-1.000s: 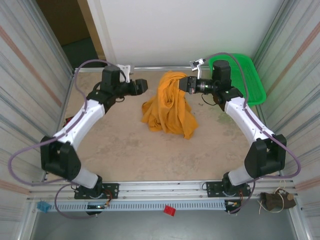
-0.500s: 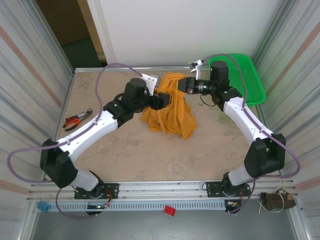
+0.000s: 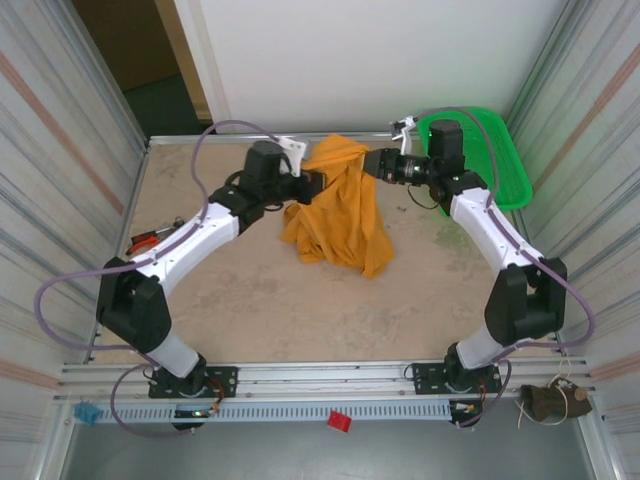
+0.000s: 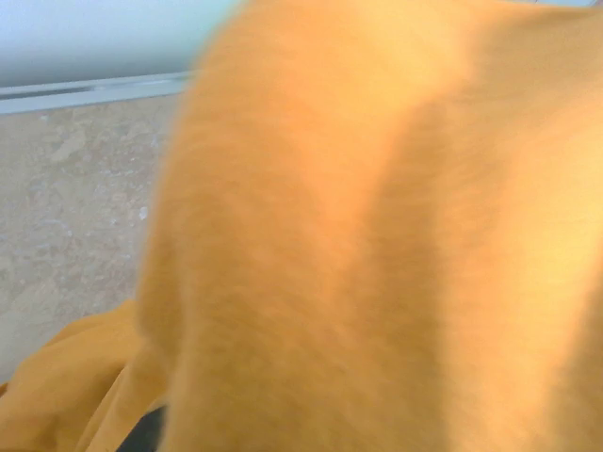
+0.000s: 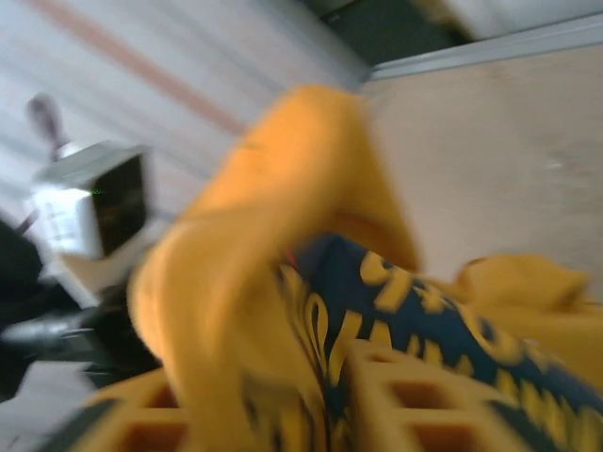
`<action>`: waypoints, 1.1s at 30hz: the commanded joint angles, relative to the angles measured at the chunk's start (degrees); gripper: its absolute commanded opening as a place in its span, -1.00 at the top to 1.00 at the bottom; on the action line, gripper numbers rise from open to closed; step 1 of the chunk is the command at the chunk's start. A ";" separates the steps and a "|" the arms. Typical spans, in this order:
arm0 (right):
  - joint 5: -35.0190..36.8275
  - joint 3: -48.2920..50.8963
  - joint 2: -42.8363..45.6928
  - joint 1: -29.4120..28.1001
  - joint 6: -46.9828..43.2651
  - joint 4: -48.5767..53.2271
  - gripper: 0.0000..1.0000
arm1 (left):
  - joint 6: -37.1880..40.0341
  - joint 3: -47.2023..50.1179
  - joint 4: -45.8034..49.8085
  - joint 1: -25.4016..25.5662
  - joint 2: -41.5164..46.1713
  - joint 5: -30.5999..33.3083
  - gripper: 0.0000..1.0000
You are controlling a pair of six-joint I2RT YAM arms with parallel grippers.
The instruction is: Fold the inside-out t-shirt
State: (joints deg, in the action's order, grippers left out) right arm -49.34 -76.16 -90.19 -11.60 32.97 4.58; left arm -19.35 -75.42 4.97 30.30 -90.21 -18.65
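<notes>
The inside-out t-shirt [image 3: 340, 215] is mustard orange and hangs in a bunched peak at the table's far middle, its lower part heaped on the table. My left gripper [image 3: 322, 183] presses into the shirt's upper left and is shut on the cloth. Orange fabric [image 4: 377, 235] covers the left wrist view and hides the fingers. My right gripper [image 3: 372, 163] is at the shirt's upper right edge. In the right wrist view its yellow lattice fingers [image 5: 424, 400] stand apart, with shirt cloth [image 5: 283, 188] and the dark blue print [image 5: 415, 301] lying loosely between them.
A green plastic basket [image 3: 500, 160] stands at the far right corner, behind the right arm. Red-handled pliers [image 3: 145, 240] lie by the left wall. Metal walls close in the sandy table [image 3: 250, 300] on both sides. The left wrist's camera housing [image 5: 94, 202] is close to the right gripper.
My left arm moved a short way right to the shirt and its gripper shut on the cloth. The right gripper's jaws parted. The shirt's top spread wider between them.
</notes>
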 commanded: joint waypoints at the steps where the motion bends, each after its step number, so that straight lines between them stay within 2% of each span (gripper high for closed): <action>1: 8.36 -3.12 -3.06 3.00 1.76 5.96 -0.07 | -10.85 2.62 -11.05 -4.75 3.74 -18.99 1.00; 5: 15.06 -0.04 3.80 1.46 2.87 9.03 -0.11 | -13.62 3.78 -14.23 -5.87 5.95 -22.50 1.00; 10: 17.46 3.67 11.30 -5.92 7.63 6.97 -0.11 | -13.33 4.26 -14.79 -5.78 7.04 -23.68 1.00; 14: 18.27 2.96 8.68 -11.07 14.43 1.74 -0.38 | -13.35 4.71 -15.50 -5.74 7.07 -23.25 1.00; 19: 16.33 0.45 3.25 -13.73 17.76 -1.41 -0.35 | -13.33 4.58 -15.52 -5.17 6.55 -23.18 1.00; 20: 16.43 0.70 2.62 -14.18 18.06 -1.99 -0.30 | -13.42 4.58 -15.43 -5.17 6.54 -23.01 1.00; 23: 16.29 2.45 1.13 -14.59 18.90 -3.85 0.11 | -13.63 4.62 -15.52 -5.16 6.71 -22.68 1.00; 25: 15.73 4.21 0.35 -14.26 19.81 -5.83 0.65 | -13.70 4.49 -15.48 -5.17 6.71 -22.55 1.00; 26: 15.59 5.00 0.02 -13.99 20.02 -6.48 1.00 | -14.12 4.45 -15.56 -5.15 6.72 -22.29 1.00; 30: 18.62 9.48 0.14 -13.13 19.53 -5.76 1.00 | -18.72 7.10 -21.18 -6.16 7.72 -18.91 1.00; 33: 20.52 13.26 0.39 -12.66 19.65 -3.99 1.00 | -26.25 9.55 -31.65 -8.31 7.16 -20.02 1.00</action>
State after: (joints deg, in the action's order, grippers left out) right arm -32.58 -66.22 -89.27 -25.36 52.10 -2.02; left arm -38.41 -66.78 -13.45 24.01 -85.08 -38.30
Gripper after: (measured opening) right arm 0.042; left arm 0.072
